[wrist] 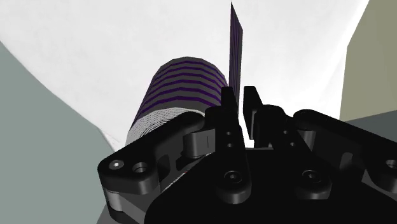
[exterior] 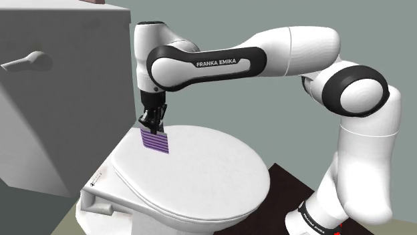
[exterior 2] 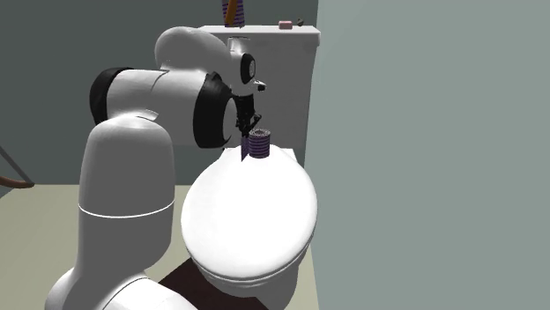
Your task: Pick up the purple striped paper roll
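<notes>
The purple striped paper roll (wrist: 183, 79) stands upright at the rear of the white toilet lid (exterior: 200, 173), with a loose striped sheet (wrist: 236, 57) sticking out from its side. My black gripper (wrist: 240, 97) comes down from above, and its fingers are slightly apart at that thin sheet, with the roll's body right beside them. In the shoulder view the gripper (exterior: 153, 125) sits just above the striped paper (exterior: 156, 142). From the second exterior view the roll (exterior 2: 258, 146) hangs at the gripper (exterior 2: 248, 132). Whether it rests on the lid or is slightly raised, I cannot tell.
The grey toilet tank (exterior: 60, 100) with its flush handle (exterior: 27, 62) rises directly behind the roll. A grey wall (exterior 2: 423, 132) stands close along one side of the toilet. Small items (exterior 2: 286, 25) sit on the tank top. A dark floor patch (exterior: 294, 190) lies beside the arm's base.
</notes>
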Robot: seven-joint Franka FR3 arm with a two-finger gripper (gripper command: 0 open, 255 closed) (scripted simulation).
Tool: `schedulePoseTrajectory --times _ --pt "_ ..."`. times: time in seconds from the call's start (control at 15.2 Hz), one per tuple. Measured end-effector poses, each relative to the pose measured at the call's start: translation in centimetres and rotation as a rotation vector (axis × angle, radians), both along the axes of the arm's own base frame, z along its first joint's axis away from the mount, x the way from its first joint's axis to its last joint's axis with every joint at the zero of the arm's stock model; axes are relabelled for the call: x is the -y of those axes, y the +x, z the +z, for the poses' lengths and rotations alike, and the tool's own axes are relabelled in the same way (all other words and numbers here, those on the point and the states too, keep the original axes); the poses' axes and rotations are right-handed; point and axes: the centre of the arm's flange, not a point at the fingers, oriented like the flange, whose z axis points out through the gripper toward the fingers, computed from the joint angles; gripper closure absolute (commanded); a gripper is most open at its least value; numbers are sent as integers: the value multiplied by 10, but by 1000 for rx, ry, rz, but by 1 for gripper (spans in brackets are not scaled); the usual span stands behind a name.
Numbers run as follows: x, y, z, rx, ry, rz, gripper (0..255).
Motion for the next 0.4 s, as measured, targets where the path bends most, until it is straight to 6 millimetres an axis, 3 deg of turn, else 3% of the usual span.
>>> schedulePoseTrajectory --times 0.4 --pt "-1 0 30 0 0 0 255"
